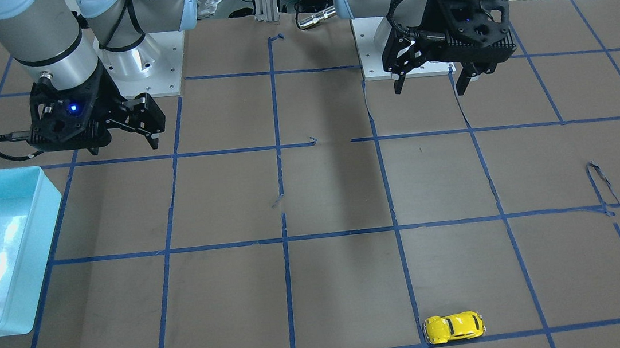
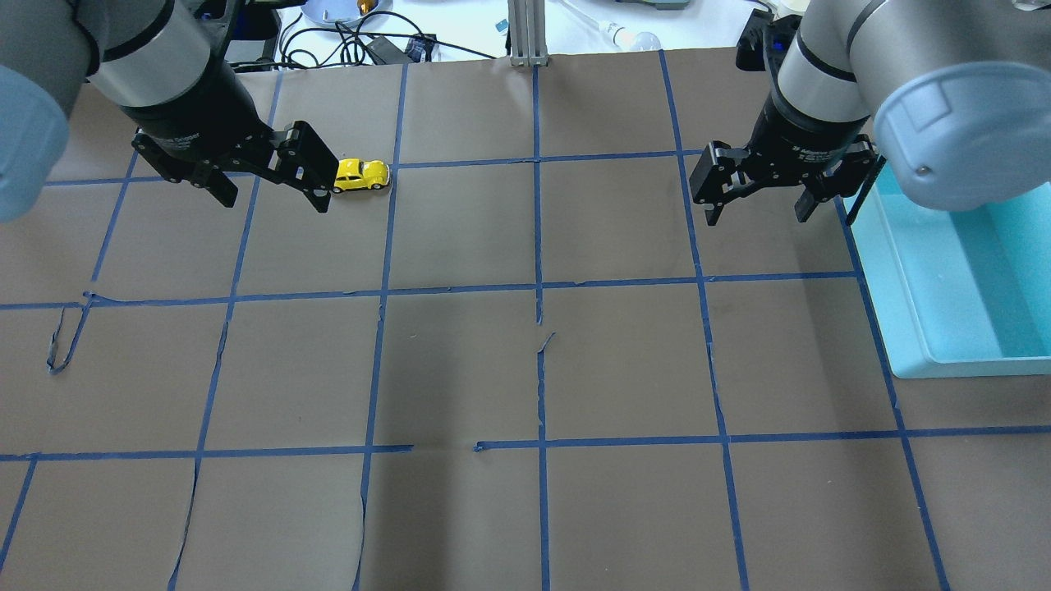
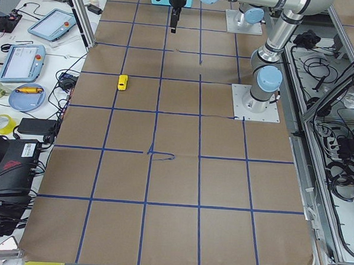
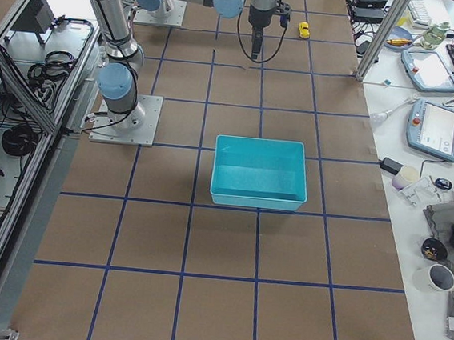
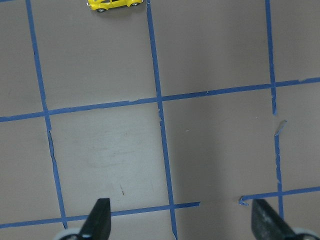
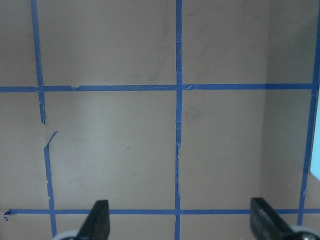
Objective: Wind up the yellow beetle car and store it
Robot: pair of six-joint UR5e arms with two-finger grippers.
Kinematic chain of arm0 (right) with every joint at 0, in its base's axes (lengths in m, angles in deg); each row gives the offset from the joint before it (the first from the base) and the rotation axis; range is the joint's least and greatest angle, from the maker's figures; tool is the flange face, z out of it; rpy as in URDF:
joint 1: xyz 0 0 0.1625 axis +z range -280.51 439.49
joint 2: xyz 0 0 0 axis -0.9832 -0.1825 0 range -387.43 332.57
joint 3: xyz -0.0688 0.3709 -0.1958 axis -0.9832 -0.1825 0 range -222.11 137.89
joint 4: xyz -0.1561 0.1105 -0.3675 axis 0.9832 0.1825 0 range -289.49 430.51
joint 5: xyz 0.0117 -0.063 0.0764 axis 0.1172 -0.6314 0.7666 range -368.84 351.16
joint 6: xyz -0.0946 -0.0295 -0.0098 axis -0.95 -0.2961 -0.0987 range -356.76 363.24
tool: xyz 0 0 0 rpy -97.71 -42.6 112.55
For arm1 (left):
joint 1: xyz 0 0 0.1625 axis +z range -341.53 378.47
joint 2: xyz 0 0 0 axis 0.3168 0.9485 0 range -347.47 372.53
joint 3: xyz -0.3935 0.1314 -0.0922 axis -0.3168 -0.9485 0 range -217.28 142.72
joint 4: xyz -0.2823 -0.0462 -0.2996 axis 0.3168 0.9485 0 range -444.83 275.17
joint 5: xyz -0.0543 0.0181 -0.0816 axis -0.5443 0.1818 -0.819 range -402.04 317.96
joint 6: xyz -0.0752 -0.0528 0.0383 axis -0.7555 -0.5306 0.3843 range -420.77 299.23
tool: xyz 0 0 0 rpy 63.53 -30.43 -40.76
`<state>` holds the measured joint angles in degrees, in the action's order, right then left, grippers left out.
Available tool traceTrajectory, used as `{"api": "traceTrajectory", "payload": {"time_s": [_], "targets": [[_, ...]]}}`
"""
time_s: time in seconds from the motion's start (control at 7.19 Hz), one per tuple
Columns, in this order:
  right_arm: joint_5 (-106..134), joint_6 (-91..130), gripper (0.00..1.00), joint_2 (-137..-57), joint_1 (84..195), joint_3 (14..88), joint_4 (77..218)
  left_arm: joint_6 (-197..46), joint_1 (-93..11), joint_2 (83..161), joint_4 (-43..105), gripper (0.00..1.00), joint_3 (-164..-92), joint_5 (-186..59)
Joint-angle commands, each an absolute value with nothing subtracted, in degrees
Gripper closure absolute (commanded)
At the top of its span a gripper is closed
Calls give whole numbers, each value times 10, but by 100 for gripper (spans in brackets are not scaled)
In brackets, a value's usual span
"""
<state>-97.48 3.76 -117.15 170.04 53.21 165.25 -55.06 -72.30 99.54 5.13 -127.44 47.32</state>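
1. A brown counter (image 2: 460, 369) marked into squares by blue tape lines (image 2: 538, 246), with two robot arms reaching over it from one long edge.
2. The car (image 1: 453, 326), small, glossy and yellow, stands on its wheels near the counter's far edge, the edge away from the robot, in the robot's left half. It sits just beside a crossing of two tape lines, side-on to the robot. Nothing touches it.
3. The left gripper (image 2: 273, 197) hangs above the counter on the robot's side of the car. Its fingers (image 5: 100, 220) are spread wide with only bare counter between them. In the left wrist view the car shows small at the top edge, well ahead of the fingertips.
4. The right gripper (image 2: 755, 215) hangs above the counter's right half, well short of the far edge. Its fingers (image 6: 97, 220) are likewise spread wide and hold nothing.
5. A light blue bin (image 2: 903, 279) rests on the counter in its right half, well in from the right edge, just beside the right gripper and well apart from the car. The inside that shows holds nothing.
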Motion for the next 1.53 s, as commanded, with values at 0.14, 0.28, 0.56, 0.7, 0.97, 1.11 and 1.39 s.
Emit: {"api": "traceTrajectory", "payload": {"time_s": [0.14,0.28,0.56,0.7,0.97,1.11,1.39], "targets": [[-954,45,0,-1125,1704,511,1670,-551,-723,995,53,0,-1275,474],[-940,46,0,-1127,1705,510,1670,-557,-723,995,53,0,-1275,476],[-938,46,0,-1131,1704,488,1670,-557,-723,997,51,0,-1275,472],[-947,46,0,-1133,1705,482,1662,-554,-723,1001,49,0,-1273,470],[-954,46,0,-1142,1705,482,1642,-552,-723,1000,50,0,-1272,472],[-955,40,0,-1155,1706,487,1638,-555,-723,995,51,0,-1275,475],[-970,36,0,-1144,1705,498,1620,-554,-724,997,51,0,-1273,474]]}}
